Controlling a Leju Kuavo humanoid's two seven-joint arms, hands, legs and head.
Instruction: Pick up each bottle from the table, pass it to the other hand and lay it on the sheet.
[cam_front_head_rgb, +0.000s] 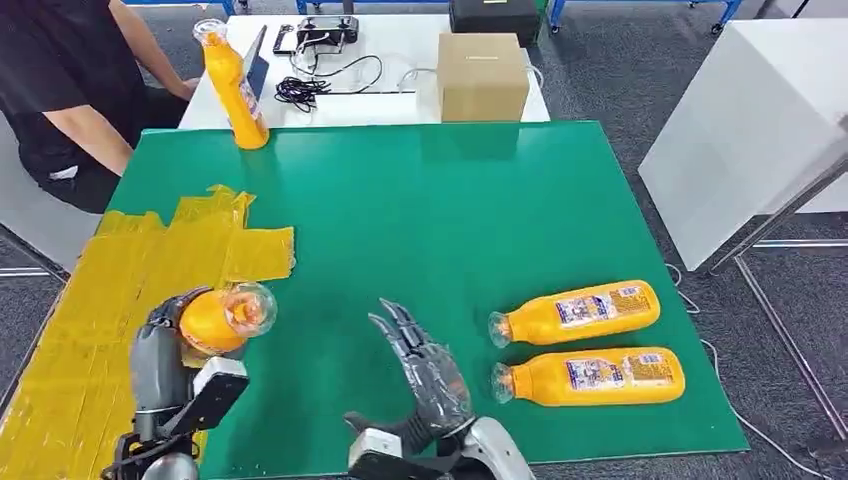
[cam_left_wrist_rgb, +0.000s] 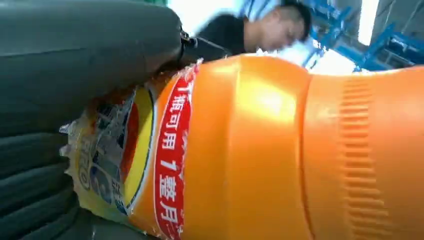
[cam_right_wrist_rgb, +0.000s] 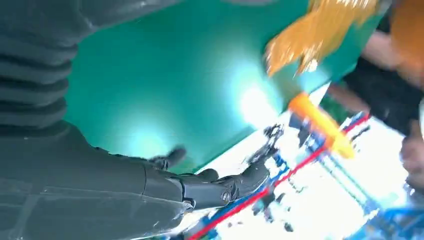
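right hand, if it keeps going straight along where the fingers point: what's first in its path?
Probably nothing soon: the right hand points up-table over bare green mat. The held bottle sits off to its left. Height above the mat is unclear.

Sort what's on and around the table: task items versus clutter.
Job:
held bottle in left hand
right hand
two lying bottles
upright bottle
yellow sheet

Lying about:
cardboard box
cables
controller
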